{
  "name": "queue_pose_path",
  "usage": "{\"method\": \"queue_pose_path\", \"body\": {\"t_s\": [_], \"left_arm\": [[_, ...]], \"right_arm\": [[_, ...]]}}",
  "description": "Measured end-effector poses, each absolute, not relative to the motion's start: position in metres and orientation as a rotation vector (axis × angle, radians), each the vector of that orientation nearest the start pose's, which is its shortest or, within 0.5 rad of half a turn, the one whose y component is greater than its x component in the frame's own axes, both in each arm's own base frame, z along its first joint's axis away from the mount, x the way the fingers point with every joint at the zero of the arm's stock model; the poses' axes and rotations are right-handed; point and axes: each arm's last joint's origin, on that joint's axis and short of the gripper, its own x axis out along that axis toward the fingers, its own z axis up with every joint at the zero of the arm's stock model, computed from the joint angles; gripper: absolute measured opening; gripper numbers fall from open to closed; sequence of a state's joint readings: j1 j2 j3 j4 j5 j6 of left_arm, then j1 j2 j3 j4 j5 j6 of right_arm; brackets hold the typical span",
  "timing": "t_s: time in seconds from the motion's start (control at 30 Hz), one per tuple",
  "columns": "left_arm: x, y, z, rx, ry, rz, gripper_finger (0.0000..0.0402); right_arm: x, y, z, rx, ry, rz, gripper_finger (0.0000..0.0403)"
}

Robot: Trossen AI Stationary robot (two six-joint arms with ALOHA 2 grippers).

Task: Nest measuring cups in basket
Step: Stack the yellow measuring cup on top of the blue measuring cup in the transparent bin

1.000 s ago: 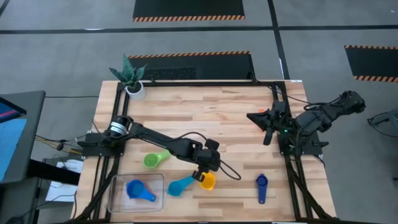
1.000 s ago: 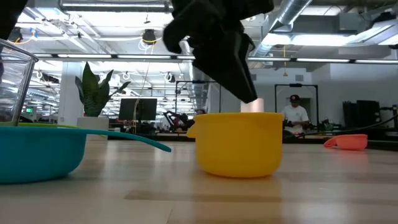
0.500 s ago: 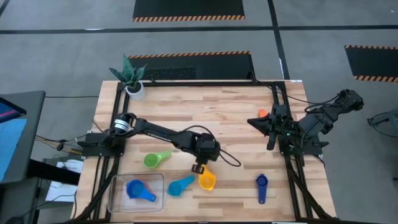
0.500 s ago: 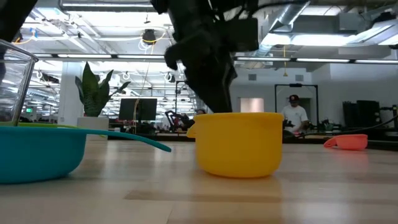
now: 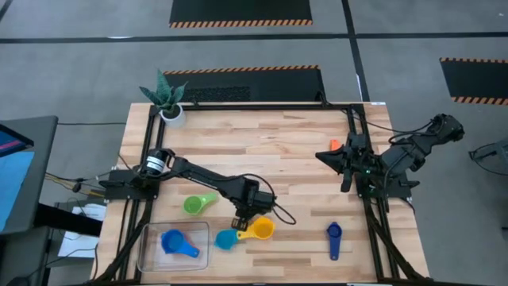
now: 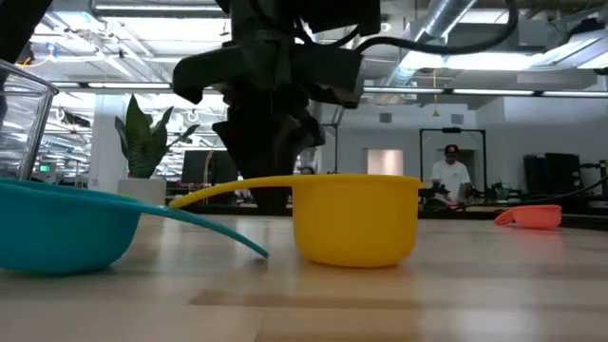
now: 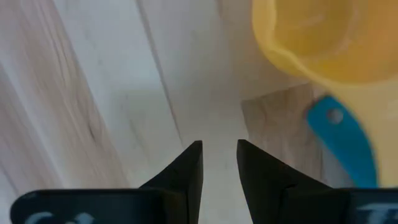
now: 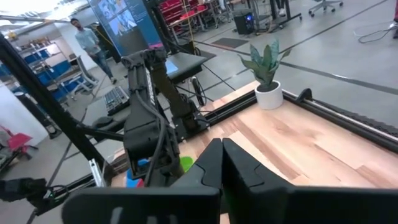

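Pale butcher-block tabletop (image 5: 270, 143), smooth round yellow cup (image 5: 263, 229) beside left tool (image 7: 219, 147), narrowly parted, empty; right tool (image 8: 221, 144) clenched.

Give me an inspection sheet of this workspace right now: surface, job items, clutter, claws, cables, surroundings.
Surface: wooden table, bare in the middle.
Job's things: clear basket at the near left corner holds the medium blue cup. Green cup, light blue cup, yellow cup and dark blue cup lie on the table; red cup sits by the right arm.
Clutter: potted plant at the far left corner.
Claws: left claw at the yellow cup's handle, fingers narrowly apart, nothing between them in the wrist view; right claw shut, parked at the right edge.
Cables: black cable loops from the left arm.
Surroundings: person beyond the table; another in the aisle.
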State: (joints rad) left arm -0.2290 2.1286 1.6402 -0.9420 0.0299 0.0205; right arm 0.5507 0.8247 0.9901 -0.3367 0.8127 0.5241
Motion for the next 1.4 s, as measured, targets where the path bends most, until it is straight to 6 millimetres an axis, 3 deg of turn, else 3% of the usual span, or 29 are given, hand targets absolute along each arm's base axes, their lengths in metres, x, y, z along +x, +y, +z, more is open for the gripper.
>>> {"method": "queue_pose_path", "body": {"t_s": [0.23, 0.5, 0.8, 1.0, 1.13, 1.4], "left_arm": [[0.405, -0.098, 0.17, 0.058, 1.447, -0.203, 0.0087], [0.397, -0.125, 0.17, 0.042, 1.464, -0.316, 0.0087], [0.399, -0.155, 0.173, 0.081, 1.336, -0.392, 0.0087], [0.404, -0.161, 0.177, 0.093, 1.253, -0.422, 0.0087], [0.404, -0.161, 0.199, 0.112, 1.274, -0.448, 0.0087], [0.396, -0.158, 0.286, 0.324, 1.28, -0.396, 0.0087]], "right_arm": [[0.153, 0.07, 0.378, 0.396, 0.084, -0.29, 0.0024], [0.157, 0.072, 0.375, 0.384, 0.099, -0.292, 0.0022], [0.158, 0.072, 0.376, 0.389, 0.093, -0.291, 0.0026], [0.158, 0.072, 0.376, 0.387, 0.093, -0.291, 0.0023], [0.157, 0.073, 0.374, 0.38, 0.117, -0.261, 0.0022], [0.154, 0.076, 0.362, 0.333, 0.294, -0.094, 0.0026]]}}
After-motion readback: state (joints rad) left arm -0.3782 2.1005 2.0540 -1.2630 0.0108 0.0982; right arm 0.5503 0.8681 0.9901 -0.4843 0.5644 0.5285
